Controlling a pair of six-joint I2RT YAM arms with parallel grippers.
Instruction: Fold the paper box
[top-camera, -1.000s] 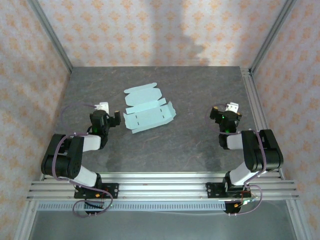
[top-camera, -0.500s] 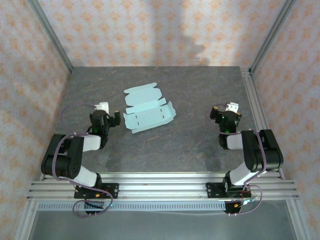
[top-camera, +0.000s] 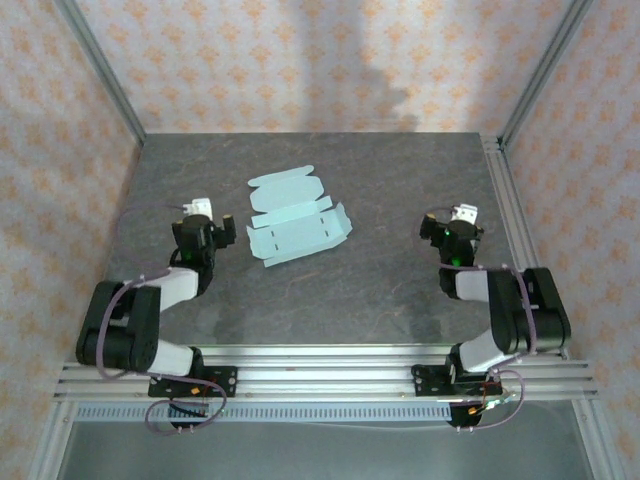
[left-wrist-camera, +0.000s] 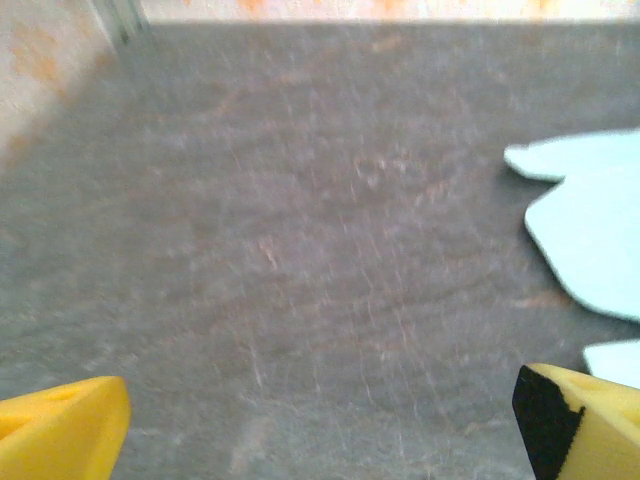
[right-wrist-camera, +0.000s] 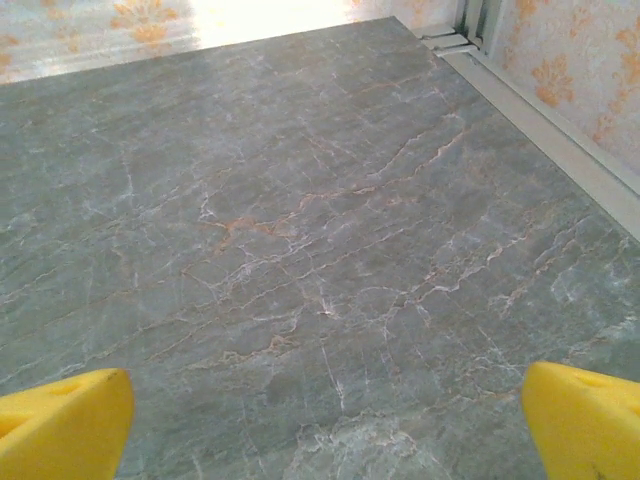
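The paper box lies as a flat pale mint-blue die-cut sheet with rounded flaps near the middle of the grey stone table. My left gripper hovers just left of the sheet, apart from it, open and empty. In the left wrist view the paper box shows its rounded flaps at the right edge, and the yellow fingertips stand far apart over bare table. My right gripper is at the right side, well away from the sheet, open with nothing between its yellow fingertips.
Patterned walls and aluminium posts close in the table on three sides. A metal rail runs along the table's right edge. The rail lies well away from my right gripper in the right wrist view.
My left arm has stretched forward a little, carrying its gripper slightly up and left. The right arm has shifted only slightly. The sheet has not moved.
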